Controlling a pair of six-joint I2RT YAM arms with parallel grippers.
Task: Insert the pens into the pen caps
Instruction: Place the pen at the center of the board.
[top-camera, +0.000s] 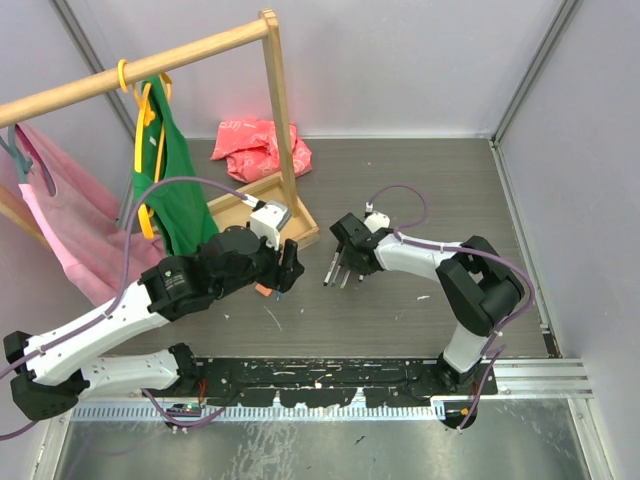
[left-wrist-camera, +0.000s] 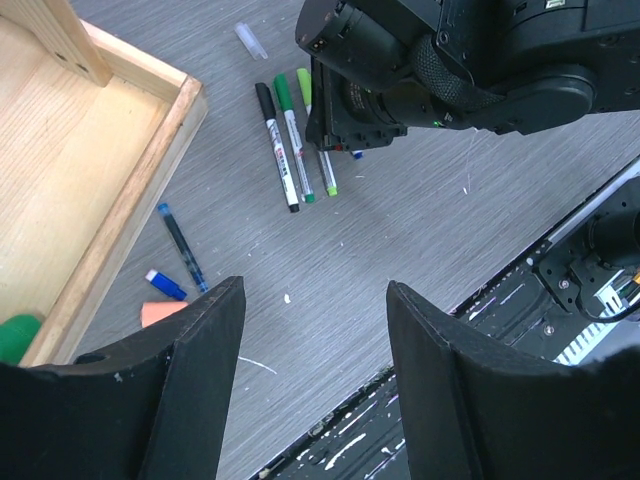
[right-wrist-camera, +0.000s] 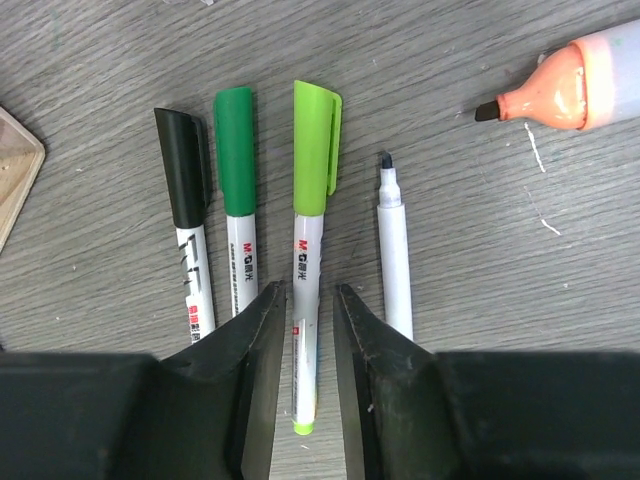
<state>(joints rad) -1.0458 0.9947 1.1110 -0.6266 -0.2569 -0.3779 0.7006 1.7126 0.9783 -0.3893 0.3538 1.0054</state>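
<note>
Closest to the right wrist lens we log the right gripper (right-wrist-camera: 310, 300): fingers narrowly apart, straddling the white barrel of the lime-capped pen (right-wrist-camera: 312, 180). Slivers of table (right-wrist-camera: 480, 250) show on both sides of the barrel, so we read no clamp. That pen lies flat, cap on.

Row on the table, parallel and just beside one another:
- black-capped pen (right-wrist-camera: 190, 230), outermost on the left of this view
- green-capped pen (right-wrist-camera: 238, 200), next to it
- uncapped pen (right-wrist-camera: 393, 250), on the lime one's other side, dark tip bare

Apart from the row, toward the upper right, lies the orange highlighter (right-wrist-camera: 560, 85), tip bare.

Left gripper (left-wrist-camera: 315, 295): fingers wide apart, holding nothing, above bare table. From its wrist view we note a thin blue pen (left-wrist-camera: 182, 245) near the wooden tray (left-wrist-camera: 150, 170), a blue cap (left-wrist-camera: 165, 285) just beside that pen, and a clear cap (left-wrist-camera: 250, 40) beyond the row.
</note>
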